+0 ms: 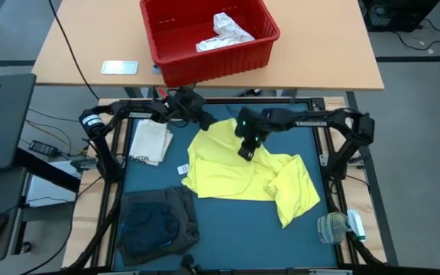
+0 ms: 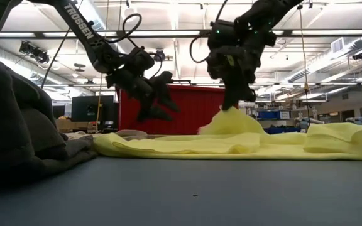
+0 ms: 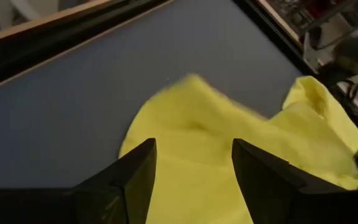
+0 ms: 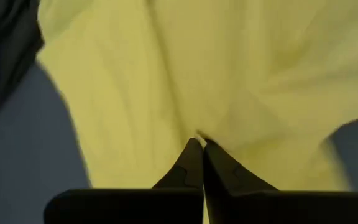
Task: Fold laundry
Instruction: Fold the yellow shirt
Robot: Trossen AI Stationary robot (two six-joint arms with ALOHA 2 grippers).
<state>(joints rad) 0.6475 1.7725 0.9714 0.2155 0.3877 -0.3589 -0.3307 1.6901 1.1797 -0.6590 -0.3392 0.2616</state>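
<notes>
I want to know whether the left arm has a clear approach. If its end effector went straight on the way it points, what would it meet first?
Probably the yellow garment: the open left end effector points down at its near edge, with nothing between. How high it hovers is unclear.

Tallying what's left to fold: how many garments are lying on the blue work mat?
2. The yellow garment is spread across the mat's middle; a dark grey garment is bunched at the near-left corner. More may be hidden inside that bundle.
</notes>
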